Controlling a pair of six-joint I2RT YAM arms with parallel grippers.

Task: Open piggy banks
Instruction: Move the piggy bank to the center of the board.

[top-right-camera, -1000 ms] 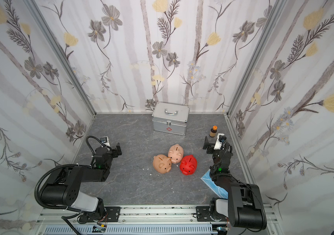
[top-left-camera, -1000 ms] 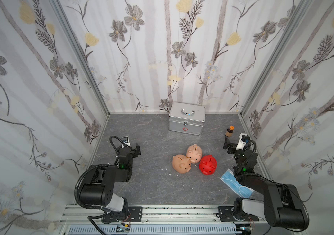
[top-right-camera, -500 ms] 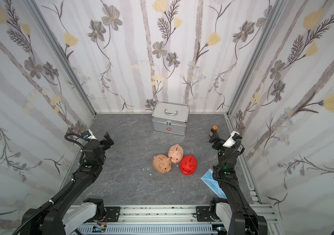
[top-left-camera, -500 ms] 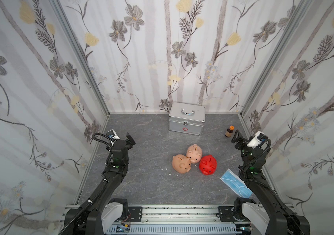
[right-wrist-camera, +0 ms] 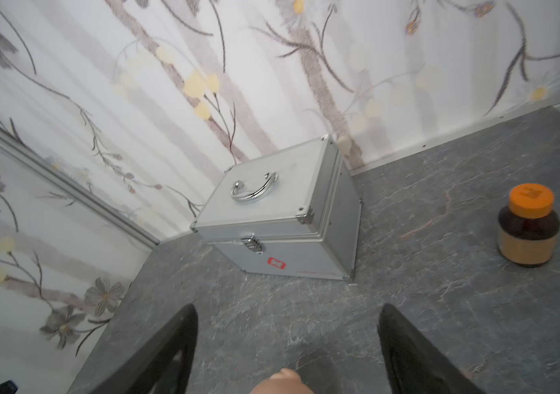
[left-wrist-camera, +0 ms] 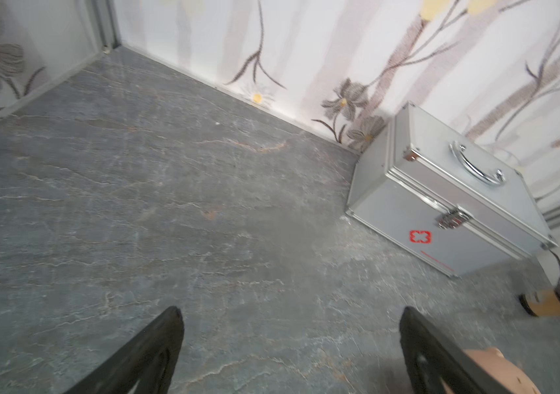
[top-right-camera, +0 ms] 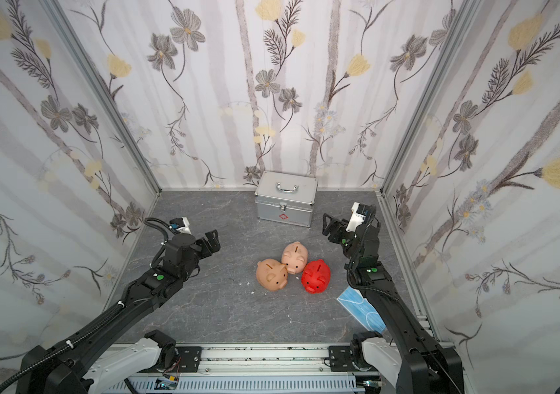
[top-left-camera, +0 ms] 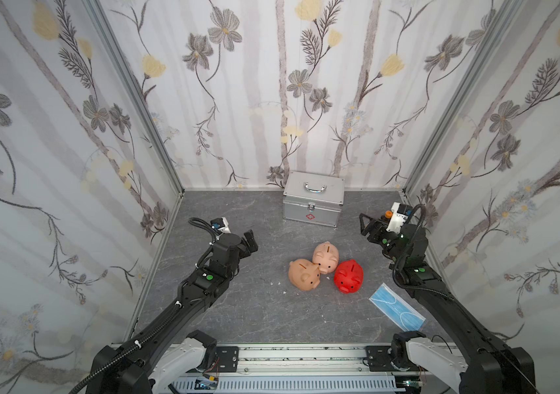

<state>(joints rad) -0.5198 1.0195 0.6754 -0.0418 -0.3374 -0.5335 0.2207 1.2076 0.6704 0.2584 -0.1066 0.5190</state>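
Your left pincer [top-left-camera: 250, 240] hangs above the floor, jaws spread wide, nothing between them. It sits out in front of the metal case [top-left-camera: 313, 204] and off to that case's left. Your right pincer [top-left-camera: 367, 227] is up off the floor too, just off the case's right front corner. Its fingers [right-wrist-camera: 408, 348] stand well apart, gripping nothing.

The three piggy banks huddle on the floor in front of the case, between your two pincers and a little nearer the robot than either tip. Neither pincer touches them. One peach pig [top-left-camera: 304, 275] sits against the second peach pig [top-left-camera: 326, 256], which is the one nearest the case. The red pig [top-left-camera: 349, 275] is tucked just beside that second one, on the right pincer's side. All three stand upright, coin slots on top.

A brown bottle [right-wrist-camera: 529, 227] stands to the right of the case. A blue face mask [top-left-camera: 397, 307] lies well in front of the case, off to its right.
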